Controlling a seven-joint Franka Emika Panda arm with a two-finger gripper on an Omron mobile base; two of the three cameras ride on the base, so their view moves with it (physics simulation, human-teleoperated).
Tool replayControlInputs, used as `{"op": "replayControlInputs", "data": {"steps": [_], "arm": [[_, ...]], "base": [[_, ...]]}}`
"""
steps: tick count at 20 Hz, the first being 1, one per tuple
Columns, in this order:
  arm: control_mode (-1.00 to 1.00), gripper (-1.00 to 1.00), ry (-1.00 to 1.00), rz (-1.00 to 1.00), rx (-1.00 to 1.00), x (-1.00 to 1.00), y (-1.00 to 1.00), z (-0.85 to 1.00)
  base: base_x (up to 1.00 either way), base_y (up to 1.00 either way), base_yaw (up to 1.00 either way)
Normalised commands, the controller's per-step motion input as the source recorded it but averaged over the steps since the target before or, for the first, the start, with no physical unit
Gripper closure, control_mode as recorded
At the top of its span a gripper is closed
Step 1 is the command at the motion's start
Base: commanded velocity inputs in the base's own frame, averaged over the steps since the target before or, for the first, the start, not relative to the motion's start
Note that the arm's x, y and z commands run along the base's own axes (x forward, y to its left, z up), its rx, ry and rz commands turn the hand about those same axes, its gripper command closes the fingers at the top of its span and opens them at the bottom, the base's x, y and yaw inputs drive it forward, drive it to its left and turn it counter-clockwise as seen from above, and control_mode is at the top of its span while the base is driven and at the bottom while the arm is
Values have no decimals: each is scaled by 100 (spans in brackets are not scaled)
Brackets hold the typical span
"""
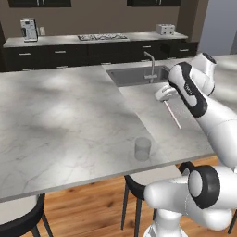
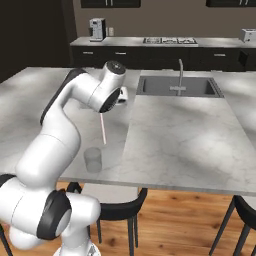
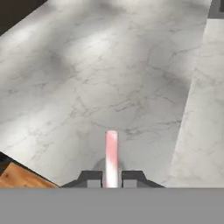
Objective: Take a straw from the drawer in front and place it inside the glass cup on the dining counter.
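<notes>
Hanging pale pink from my claw, the straw pointed down over the marble bench, its lower end in the air above the slab and not touching it. My two finger tips were pressed together on it, one on each side, clamped firm. In the left base view the straw slanted down away from the claw; in the right base view it dropped almost straight from the claw. Near the bench's front edge stood the glass cup, upright, clear and greyish; the straw's tip hung near it but apart from it, and in the right base view the cup sat just below and slightly left of that tip. Farther back, the sink lay set into the bench with its tap rising beside it.
</notes>
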Motion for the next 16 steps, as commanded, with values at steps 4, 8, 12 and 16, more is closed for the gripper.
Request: {"op": "replayControlInputs", "data": {"steps": [4,8,12,16], "arm": [[-100,100,-3,33,19,30,15,0],[-100,100,-4,27,26,1,26,0],[-100,100,-1,11,30,0,26,0],[-100,100,-2,0,28,-1,32,0]], "base": [[0,0,0],[0,0,0],[0,0,0],[0,0,0]]}}
